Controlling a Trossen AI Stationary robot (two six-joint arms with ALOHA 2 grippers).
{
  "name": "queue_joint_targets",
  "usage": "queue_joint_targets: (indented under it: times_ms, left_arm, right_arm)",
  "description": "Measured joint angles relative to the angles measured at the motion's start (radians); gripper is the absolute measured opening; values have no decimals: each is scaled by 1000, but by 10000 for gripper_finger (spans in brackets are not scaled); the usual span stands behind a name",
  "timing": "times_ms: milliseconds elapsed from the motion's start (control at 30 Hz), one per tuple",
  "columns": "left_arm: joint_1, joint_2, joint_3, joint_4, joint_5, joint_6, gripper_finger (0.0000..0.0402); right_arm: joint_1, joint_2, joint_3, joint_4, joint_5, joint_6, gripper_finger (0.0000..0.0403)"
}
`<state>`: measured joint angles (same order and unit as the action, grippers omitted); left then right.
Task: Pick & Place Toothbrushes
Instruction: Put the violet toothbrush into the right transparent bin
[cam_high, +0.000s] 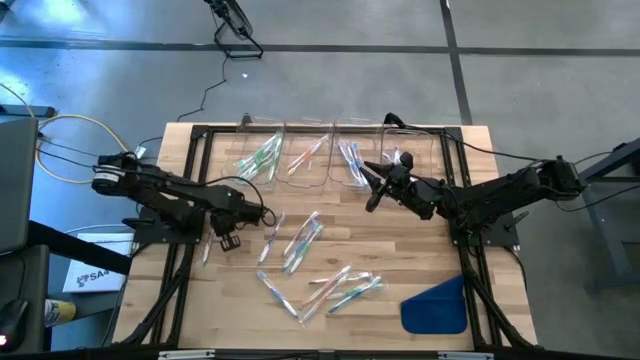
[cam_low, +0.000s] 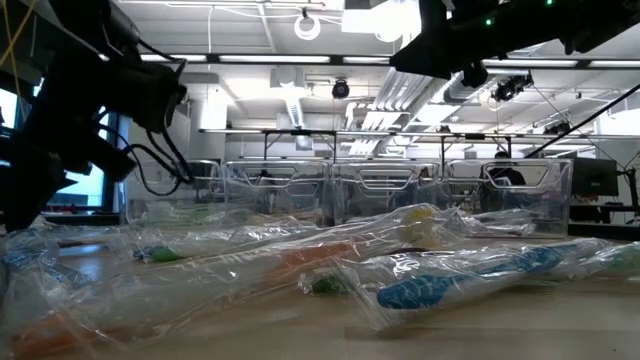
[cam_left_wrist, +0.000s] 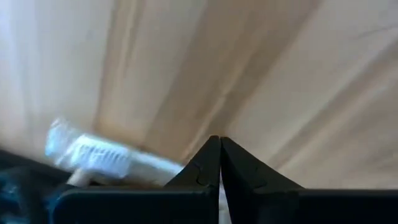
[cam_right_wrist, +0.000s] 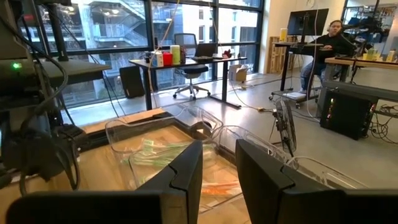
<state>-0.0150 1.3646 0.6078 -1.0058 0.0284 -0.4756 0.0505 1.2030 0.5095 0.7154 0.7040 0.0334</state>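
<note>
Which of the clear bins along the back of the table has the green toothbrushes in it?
The leftmost clear bin, nearest the left arm's side. Its toothbrushes are green; the next bin holds pink-orange ones, and the third blue ones.

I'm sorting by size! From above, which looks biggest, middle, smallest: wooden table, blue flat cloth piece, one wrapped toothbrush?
1. Light wooden table.
2. Blue flat cloth piece.
3. One clear-wrapped toothbrush, a thin stick.

Toothbrushes (cam_high: 318, 283) clear w/ green, pink, blue; table (cam_high: 400, 255) pale wood; cloth (cam_high: 436, 307) blue.
</note>
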Motion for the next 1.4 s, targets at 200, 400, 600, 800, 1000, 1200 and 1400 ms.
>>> queue_joint_targets:
  times_ms: [200,400,600,800,1000,1200,1400]
  left_arm:
    - [-6,-39,0,-63,126,-20,5]
    - [-63,-38,1,-52,230,-74,5]
    - [-152,-38,1,-55,258,-134,5]
    - [-258,-38,2,-54,254,-185,5]
    - [-417,-38,2,-54,249,-200,5]
    - [-553,-38,2,-54,153,-299,5]
    - [-603,-38,2,-58,171,-359,5]
  right_arm:
    - [0,0,0,3,0,0,90]
    - [0,0,0,-8,0,0,90]
    - [0,0,0,-8,0,-1,90]
    - [0,0,0,-9,-1,-3,90]
    - [0,0,0,-9,-1,-3,90]
    - [0,0,0,-9,-4,-3,90]
    - [0,0,1,-9,-40,-3,90]
